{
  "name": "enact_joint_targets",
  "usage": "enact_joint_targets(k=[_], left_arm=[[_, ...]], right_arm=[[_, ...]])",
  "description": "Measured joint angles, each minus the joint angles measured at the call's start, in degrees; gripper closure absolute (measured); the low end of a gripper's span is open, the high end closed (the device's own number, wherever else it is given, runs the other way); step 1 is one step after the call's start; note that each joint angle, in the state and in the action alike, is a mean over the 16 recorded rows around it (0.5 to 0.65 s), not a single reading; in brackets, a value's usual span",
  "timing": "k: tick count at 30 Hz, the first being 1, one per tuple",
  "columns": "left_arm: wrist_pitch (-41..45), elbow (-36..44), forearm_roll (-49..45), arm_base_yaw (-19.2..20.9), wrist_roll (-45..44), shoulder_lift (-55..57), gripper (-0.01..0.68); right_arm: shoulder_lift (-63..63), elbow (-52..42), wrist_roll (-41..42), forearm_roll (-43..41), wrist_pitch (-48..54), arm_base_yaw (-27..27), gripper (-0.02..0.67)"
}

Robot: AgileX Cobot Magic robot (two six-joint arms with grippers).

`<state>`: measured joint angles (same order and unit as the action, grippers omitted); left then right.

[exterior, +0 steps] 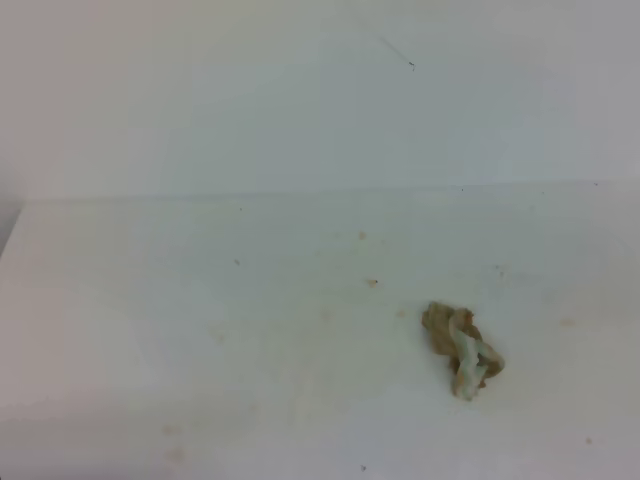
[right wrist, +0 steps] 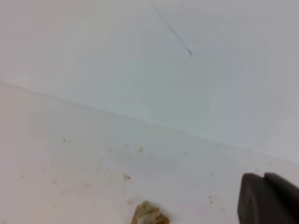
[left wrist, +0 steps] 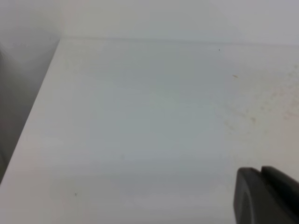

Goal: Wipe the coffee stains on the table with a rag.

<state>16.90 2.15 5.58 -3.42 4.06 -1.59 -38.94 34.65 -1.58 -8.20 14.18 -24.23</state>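
Rag (exterior: pixel 463 351) sits crumpled and soiled on the table (exterior: pixel 150 330), right of centre and touched by nothing, with only faint brown specks (exterior: pixel 372 283) of coffee dotted just beyond it. Our right gripper (right wrist: pixel 264 179) shows at the frame corner with its jaws pressed together on nothing, well short of the cloth, so we risk missing those specks if it descends without reopening. Our left gripper (left wrist: pixel 261 173) hangs over bare table, also looking closed and empty.
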Motion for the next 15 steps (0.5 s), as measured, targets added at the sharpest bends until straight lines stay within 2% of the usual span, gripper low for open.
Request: enact_joint_targets(k=[15], left_arm=[[0.05, 0.0, 0.0, 0.0, 0.0, 0.0, 0.674]], right_arm=[[2.32, -0.57, 3.07, -3.6, 1.24, 0.81, 0.651]])
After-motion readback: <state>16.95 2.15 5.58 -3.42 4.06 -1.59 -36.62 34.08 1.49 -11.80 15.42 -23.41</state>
